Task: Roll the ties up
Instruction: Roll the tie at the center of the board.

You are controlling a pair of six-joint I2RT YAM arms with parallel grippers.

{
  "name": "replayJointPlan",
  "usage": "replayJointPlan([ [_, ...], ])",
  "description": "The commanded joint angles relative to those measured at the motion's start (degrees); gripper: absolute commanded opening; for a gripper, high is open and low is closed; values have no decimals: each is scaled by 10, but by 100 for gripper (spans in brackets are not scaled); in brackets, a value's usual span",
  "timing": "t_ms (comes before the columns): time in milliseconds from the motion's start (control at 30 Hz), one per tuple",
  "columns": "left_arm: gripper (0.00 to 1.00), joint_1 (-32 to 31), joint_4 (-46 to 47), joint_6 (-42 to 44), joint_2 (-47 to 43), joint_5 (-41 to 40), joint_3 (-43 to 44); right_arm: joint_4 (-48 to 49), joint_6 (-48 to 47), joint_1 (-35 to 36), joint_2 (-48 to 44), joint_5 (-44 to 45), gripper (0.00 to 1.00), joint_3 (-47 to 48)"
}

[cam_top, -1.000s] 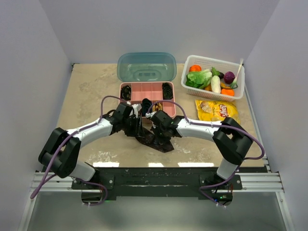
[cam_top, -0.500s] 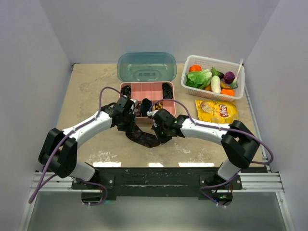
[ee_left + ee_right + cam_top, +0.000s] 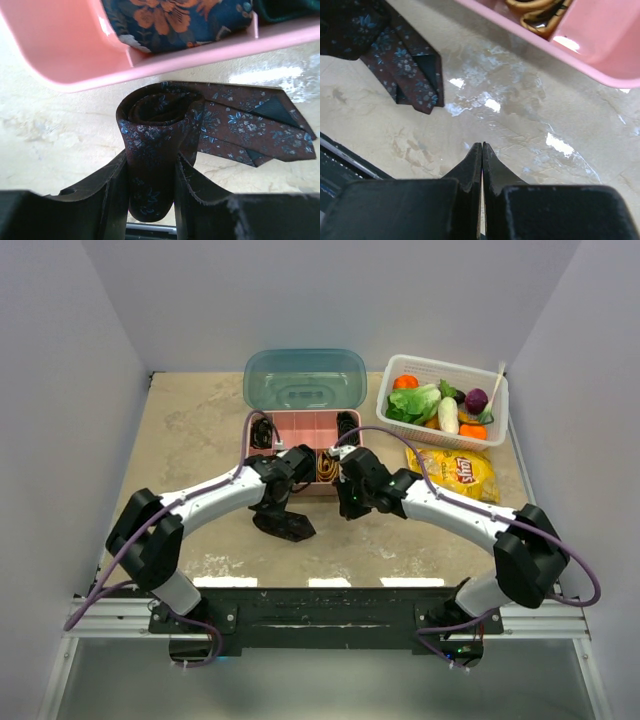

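Here, grips the rolled coil of the maroon tie (image 3: 240, 125) in the left pincer (image 3: 150, 167), just near of the pink tray (image 3: 65, 45), pointed end lying loose on the worktop (image 3: 520, 130). Holds the right pincer (image 3: 481, 147) shut and empty, right of the tie.

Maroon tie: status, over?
Left gripper shut on maroon tie, roll nearly done, pointed end loose. Right gripper shut, empty, clear of tie. Pink box close beyond the roll.

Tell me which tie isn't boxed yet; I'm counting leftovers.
The maroon floral tie, partly rolled in the left gripper; the other ties sit inside the pink box.
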Motion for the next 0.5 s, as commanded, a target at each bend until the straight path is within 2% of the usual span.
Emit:
replayJointPlan([
  [0, 32, -33, -62, -61, 36, -101, 45, 8, 12, -19, -36, -3, 0, -11],
  [233, 30, -105, -116, -133, 99, -159, 102, 13, 23, -29, -62, 0, 2, -30],
  [467, 31, -150, -123, -158, 166, -153, 153, 15, 28, -34, -68, 3, 3, -37],
])
